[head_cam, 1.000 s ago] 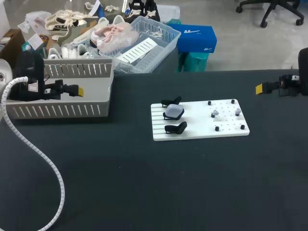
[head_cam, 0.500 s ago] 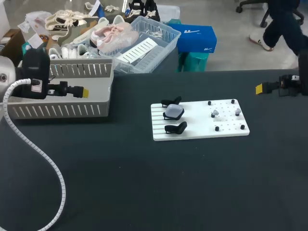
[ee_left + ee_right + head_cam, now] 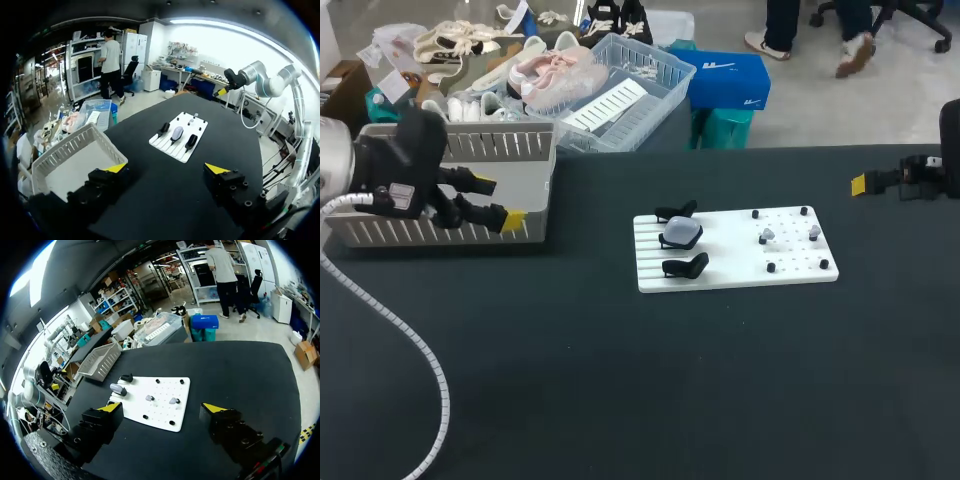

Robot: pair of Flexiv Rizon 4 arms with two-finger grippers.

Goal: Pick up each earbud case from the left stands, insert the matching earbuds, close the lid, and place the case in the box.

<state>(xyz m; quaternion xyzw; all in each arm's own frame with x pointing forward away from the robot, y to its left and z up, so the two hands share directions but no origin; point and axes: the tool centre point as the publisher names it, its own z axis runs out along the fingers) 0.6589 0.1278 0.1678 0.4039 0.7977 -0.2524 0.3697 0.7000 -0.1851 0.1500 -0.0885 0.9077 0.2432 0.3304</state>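
A white board [image 3: 740, 264] lies mid-table. On its left part a translucent grey earbud case [image 3: 681, 233] sits between two black stands [image 3: 685, 266]; two small earbuds [image 3: 767, 235] rest among pegs on its right part. The grey slatted box [image 3: 450, 232] stands at the far left. My left gripper [image 3: 500, 200] is open and empty at the box's front right corner. My right gripper [image 3: 860, 184] hangs near the table's far right edge, well away from the board. In the left wrist view the gripper [image 3: 166, 168] is open with the case [image 3: 177, 133] far ahead. In the right wrist view the gripper [image 3: 163, 407] is open with the board [image 3: 160, 415] ahead.
A white coiled cable [image 3: 415, 345] trails from my left arm across the table's left front. Beyond the board [image 3: 175, 150], my right arm [image 3: 250, 77] shows in the left wrist view. The box [image 3: 100, 361] lies beyond the board in the right wrist view.
My left arm has swung right and turned, bringing its gripper to the box's front right corner. My right arm has kept still.
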